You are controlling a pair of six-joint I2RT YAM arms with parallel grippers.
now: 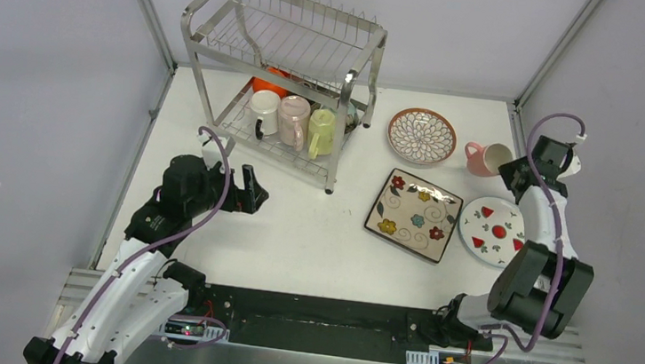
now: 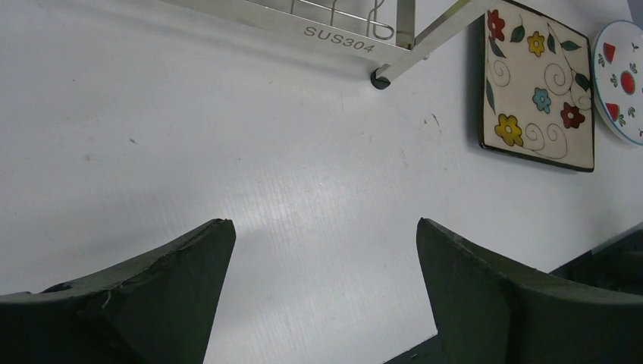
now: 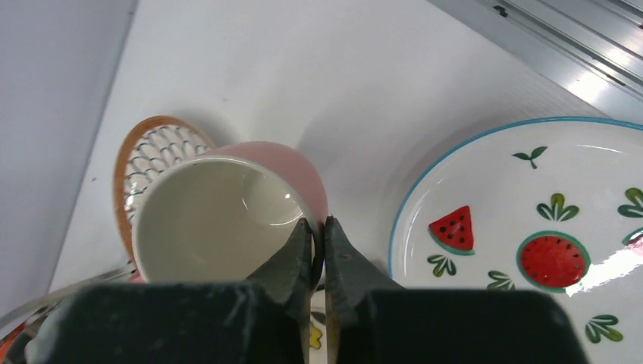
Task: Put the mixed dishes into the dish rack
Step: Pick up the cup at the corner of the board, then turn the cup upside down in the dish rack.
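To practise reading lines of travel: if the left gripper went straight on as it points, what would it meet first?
Probably the dish rack, near its front corner foot; the left gripper looks tilted down, so the table might come first.

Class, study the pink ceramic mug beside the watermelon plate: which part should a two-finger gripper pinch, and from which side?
The rim wall of the pink ceramic mug, from its open mouth: one finger inside, one outside. The wall is thin; the right gripper pinches it so.

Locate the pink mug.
Top view, far right: the pink mug sits just right of the petal-pattern plate, its rim pinched by the right end effector.
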